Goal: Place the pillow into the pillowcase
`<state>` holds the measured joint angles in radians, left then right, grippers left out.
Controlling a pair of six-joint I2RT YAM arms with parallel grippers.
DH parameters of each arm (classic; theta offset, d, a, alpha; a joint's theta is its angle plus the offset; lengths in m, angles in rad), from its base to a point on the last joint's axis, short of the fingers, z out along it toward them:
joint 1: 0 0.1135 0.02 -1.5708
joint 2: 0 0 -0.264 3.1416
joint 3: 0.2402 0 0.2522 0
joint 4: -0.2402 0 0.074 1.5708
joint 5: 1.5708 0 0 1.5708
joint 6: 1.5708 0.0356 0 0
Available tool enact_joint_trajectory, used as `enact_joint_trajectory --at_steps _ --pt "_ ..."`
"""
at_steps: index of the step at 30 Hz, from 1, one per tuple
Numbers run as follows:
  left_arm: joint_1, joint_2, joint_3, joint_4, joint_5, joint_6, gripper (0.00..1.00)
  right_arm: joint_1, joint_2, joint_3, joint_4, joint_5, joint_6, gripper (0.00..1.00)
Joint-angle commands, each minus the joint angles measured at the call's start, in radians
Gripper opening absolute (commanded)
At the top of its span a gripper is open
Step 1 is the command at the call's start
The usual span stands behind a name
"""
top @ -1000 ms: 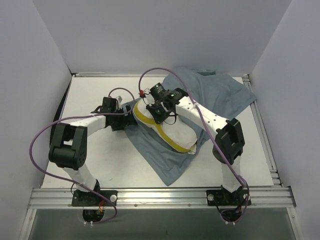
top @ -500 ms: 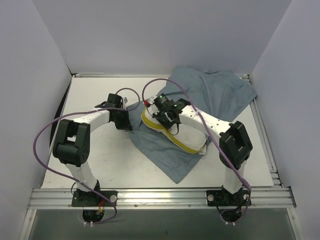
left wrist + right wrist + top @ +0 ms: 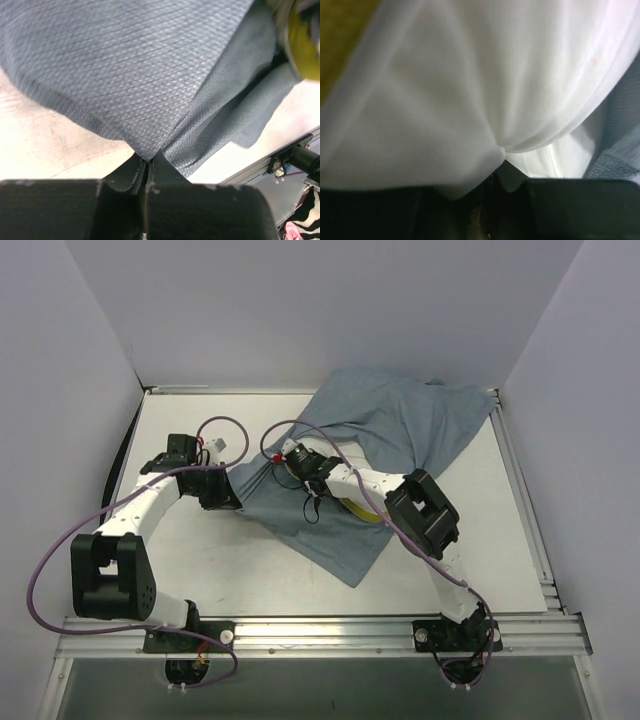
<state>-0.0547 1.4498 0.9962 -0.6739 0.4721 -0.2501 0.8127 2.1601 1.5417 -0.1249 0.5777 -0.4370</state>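
The grey-blue pillowcase point(image 3: 400, 430) lies spread from the table's middle to the back right. In the top view my left gripper point(image 3: 232, 498) is at its left edge. The left wrist view shows that gripper point(image 3: 148, 160) shut on a pinch of the pillowcase point(image 3: 125, 75). Most of the pillow is hidden by cloth and by my right arm; only a bit of its white top and yellow band point(image 3: 350, 508) shows. My right gripper point(image 3: 296, 468) is in the cloth's middle. In the right wrist view that gripper point(image 3: 500, 155) is shut on the white pillow point(image 3: 470, 80).
The white table point(image 3: 200, 560) is boxed in by white walls on three sides. A metal rail point(image 3: 320, 625) runs along the near edge by both arm bases. Purple cables point(image 3: 60, 540) loop beside the left arm and over the right one.
My left gripper has closed on the pillowcase edge and pulled it left. The right arm has lowered the pillow, and more cloth now covers it.
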Motion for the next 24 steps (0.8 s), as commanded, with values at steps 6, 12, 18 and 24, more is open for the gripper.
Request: enact_joint_trajectory --at_steps 6,12,18,24 --pt "0.170 -0.069 0.002 -0.322 -0.023 0.159 0.00 -0.302 0.072 0.009 0.258 0.346 -0.327 0.00" --pt "0.228 -0.097 0.013 -0.374 -0.015 0.206 0.00 -0.435 0.124 0.148 0.304 0.386 -0.407 0.00" --pt "0.208 -0.100 0.019 -0.389 -0.004 0.209 0.00 -0.328 -0.069 0.114 0.130 0.317 -0.178 0.00" --pt "0.138 -0.074 0.016 -0.342 0.160 0.158 0.00 -0.100 0.030 0.041 0.090 0.190 -0.077 0.02"
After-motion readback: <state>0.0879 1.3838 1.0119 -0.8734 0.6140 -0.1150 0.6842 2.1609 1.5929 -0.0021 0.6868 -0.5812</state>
